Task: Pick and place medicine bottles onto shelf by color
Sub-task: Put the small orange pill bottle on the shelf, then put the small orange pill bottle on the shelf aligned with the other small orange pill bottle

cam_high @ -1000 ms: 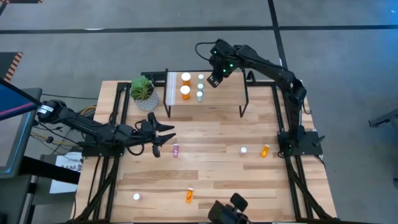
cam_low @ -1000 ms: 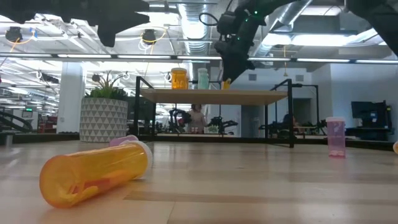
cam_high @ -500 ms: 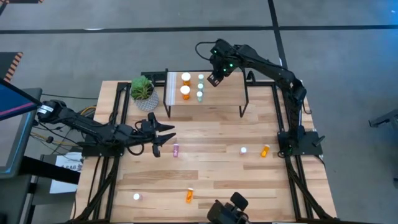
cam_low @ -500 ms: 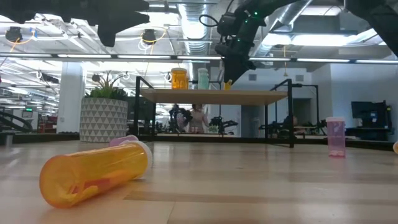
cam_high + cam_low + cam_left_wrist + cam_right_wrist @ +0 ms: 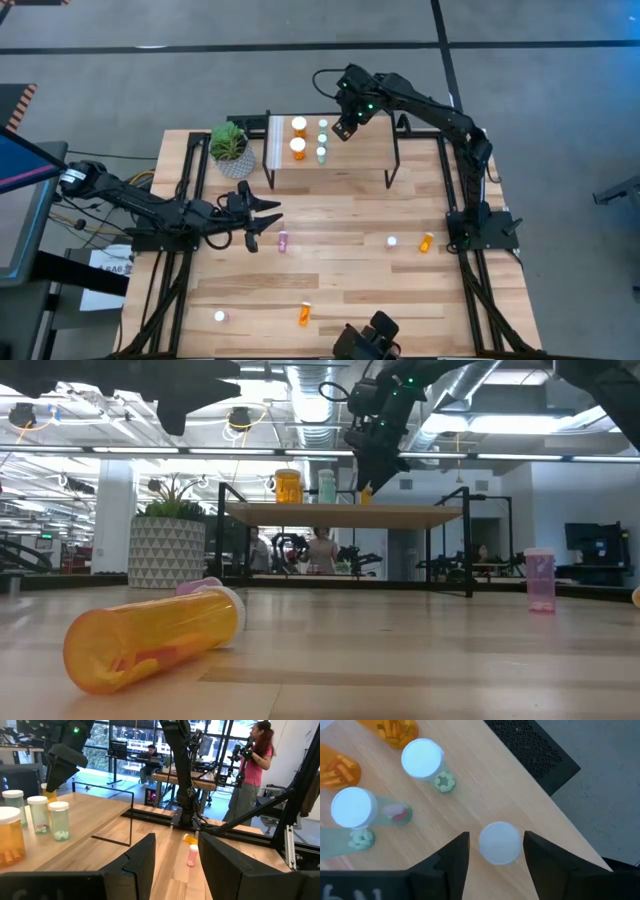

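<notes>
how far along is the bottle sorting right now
Done: two orange bottles and three teal bottles stand on the shelf. In hand: the right gripper is over the shelf with its jaws open around a white-capped bottle standing there. Left: five bottles on the table, two orange, three with pink or white caps up. The left gripper waits low over the table, holding nothing.

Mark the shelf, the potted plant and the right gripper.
shelf [image 5: 360, 160], high view, bare board.
potted plant [image 5: 229, 142], high view, green leaves.
right gripper [image 5: 491, 851], right wrist view, between the fingertips, over a white cap.
</notes>
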